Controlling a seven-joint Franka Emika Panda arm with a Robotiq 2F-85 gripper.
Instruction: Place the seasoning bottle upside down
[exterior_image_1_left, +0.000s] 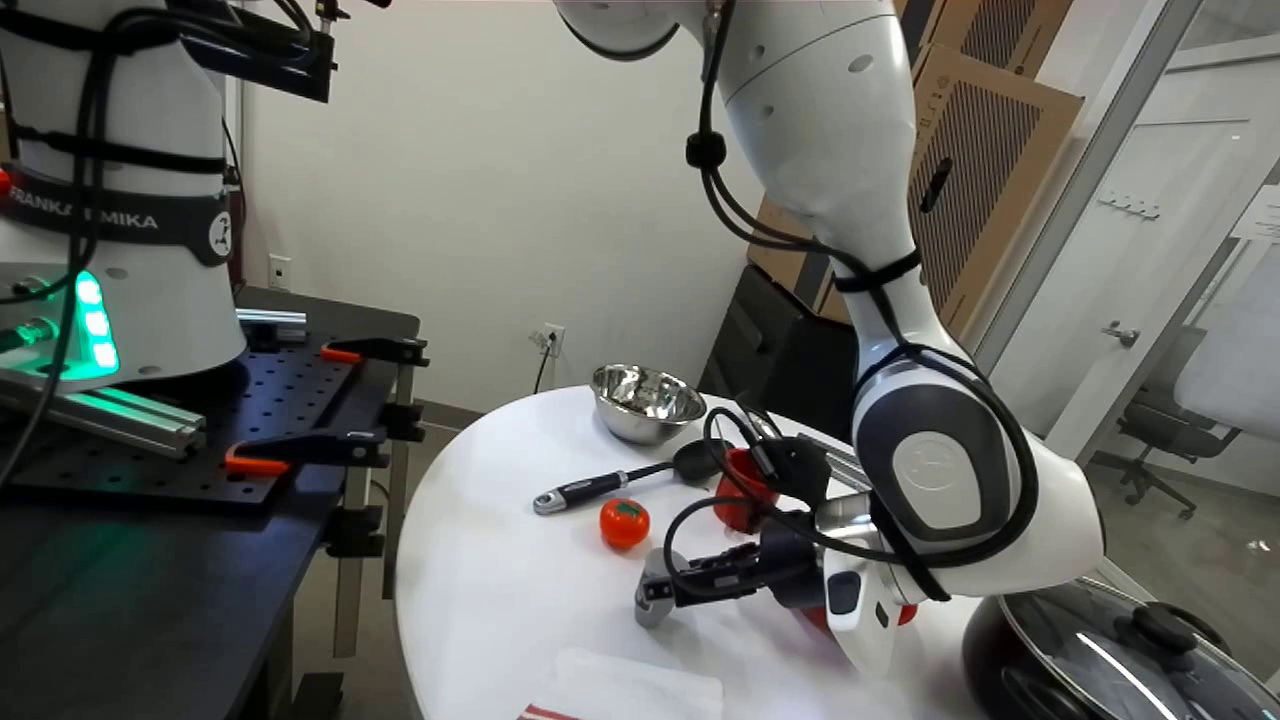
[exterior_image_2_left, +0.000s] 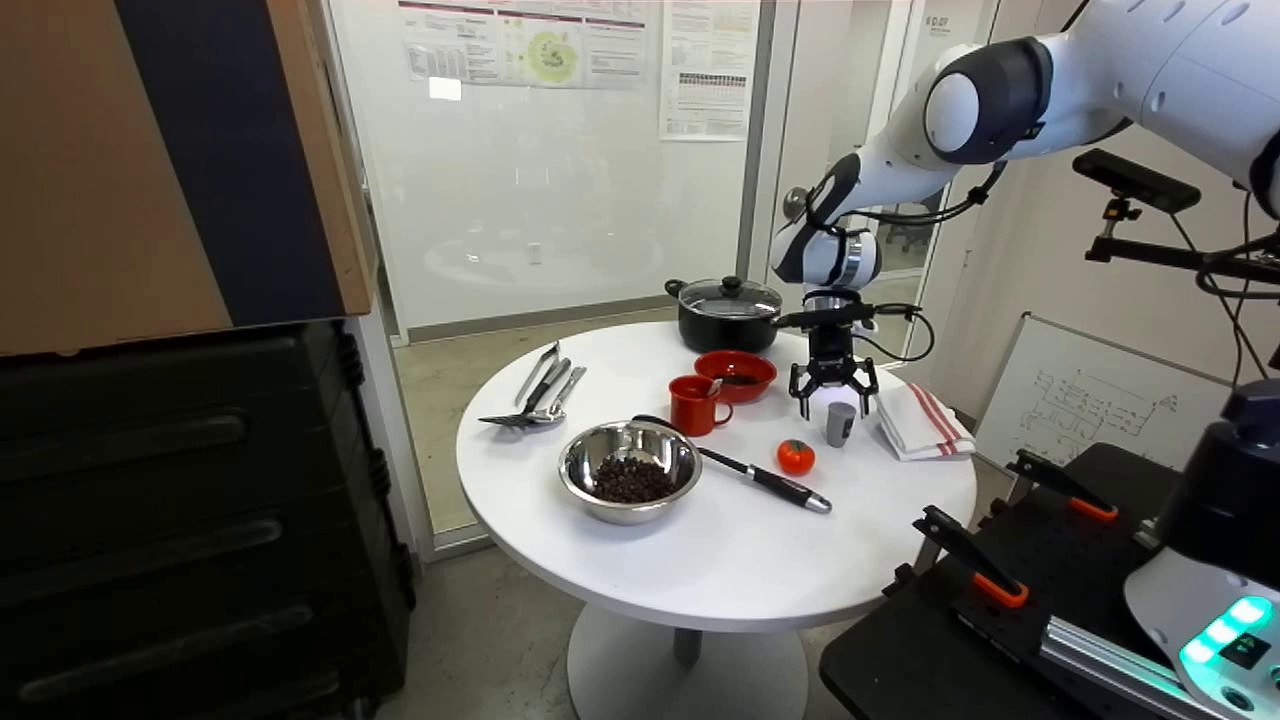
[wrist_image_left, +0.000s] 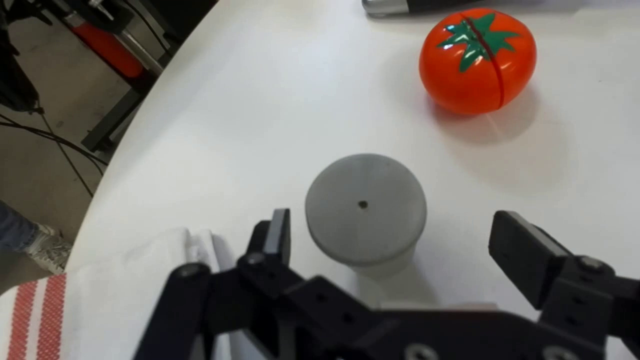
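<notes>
Seasoning btl (wrist_image_left: 366, 210): grey, stands on right half of tbl (exterior_image_2_left: 720, 565) in an ext. view; wrist view shows flat round end up, w/ small dark dot mid. Base or cap, can't tell.
Gripper (exterior_image_2_left: 835, 405): points down at btl, arm (exterior_image_2_left: 900, 170) reaching in from the right in an ext. view.
Fingers (wrist_image_left: 525, 255): wide apart, nothing gripped; wrist view has btl betw. them, just beside left one, bigger gap to right one.
Tomato (wrist_image_left: 450, 75): red-orange w/ green leaf shape, beyond btl to the right in wrist view, apart from it.
Cloth (wrist_image_left: 135, 300): white, red stripes, folded; near left in wrist view, near btl.
Utensil (exterior_image_2_left: 790, 490): blk handle, silver tip, lies near side of tomato in an ext. view; head partly hidden.
Mug (exterior_image_2_left: 690, 408): red, left of gripper there.
Red bowl (exterior_image_2_left: 745, 393): just behind mug, dark contents.
Pot (exterior_image_2_left: 725, 332): blk, glass lid on, far edge of tbl.
Steel bowl (exterior_image_2_left: 628, 512): near left of mug, small dark bits inside.
Tools (exterior_image_2_left: 547, 385): metal + blk, bunched, beyond steel bowl to the left.
</notes>
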